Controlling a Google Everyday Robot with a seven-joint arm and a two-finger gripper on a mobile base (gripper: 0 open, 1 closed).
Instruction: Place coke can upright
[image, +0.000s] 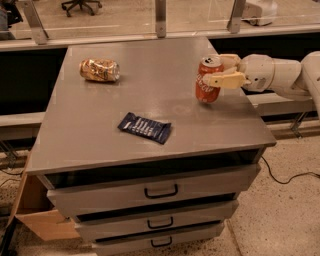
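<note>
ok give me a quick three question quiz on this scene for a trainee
1. True or false: the gold can lies on its side.
2. The gripper, over the table at its right side, is letting go of: A) a cup B) the coke can C) a bottle.
3. How many drawer handles show?
Key: 1 true; 2 B; 3 three.

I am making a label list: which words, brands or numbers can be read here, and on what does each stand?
No text reads clearly enough to quote.
On the coke can, at the gripper near the table edge: white script, too blurred.
On the dark blue packet: white print, too small.
On the gold can: nothing legible.
</note>
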